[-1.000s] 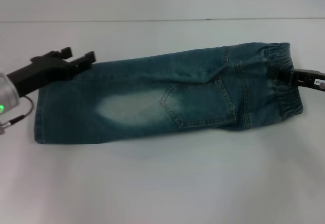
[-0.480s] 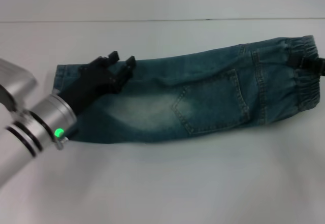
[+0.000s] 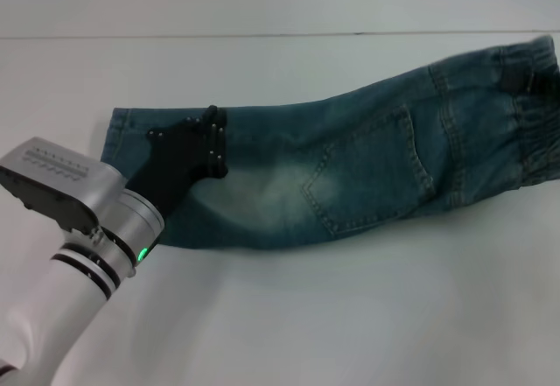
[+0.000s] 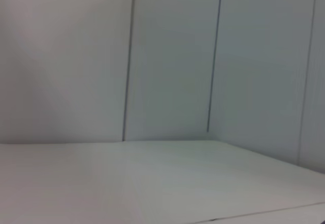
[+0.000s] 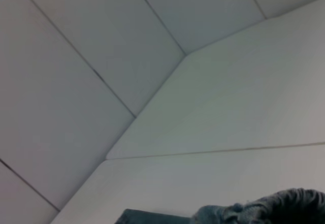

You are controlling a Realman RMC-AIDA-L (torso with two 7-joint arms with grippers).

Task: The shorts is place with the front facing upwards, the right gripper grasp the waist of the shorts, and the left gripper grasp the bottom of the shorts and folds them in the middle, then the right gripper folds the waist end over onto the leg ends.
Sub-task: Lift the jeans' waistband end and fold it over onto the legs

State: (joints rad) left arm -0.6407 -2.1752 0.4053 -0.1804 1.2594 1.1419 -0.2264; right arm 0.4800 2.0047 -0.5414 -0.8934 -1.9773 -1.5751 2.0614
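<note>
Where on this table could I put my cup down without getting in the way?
Bare table lies in front of the shorts, and a bare strip runs behind them up to the wall. It is crowded at the leg ends, where the left pincer sits, and at the waist with the right pincer.

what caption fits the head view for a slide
Left pincer over folded denim shorts; right pincer at the waistband.

My left gripper covers part of the shorts; their waistband and my right gripper run off frame.
</note>
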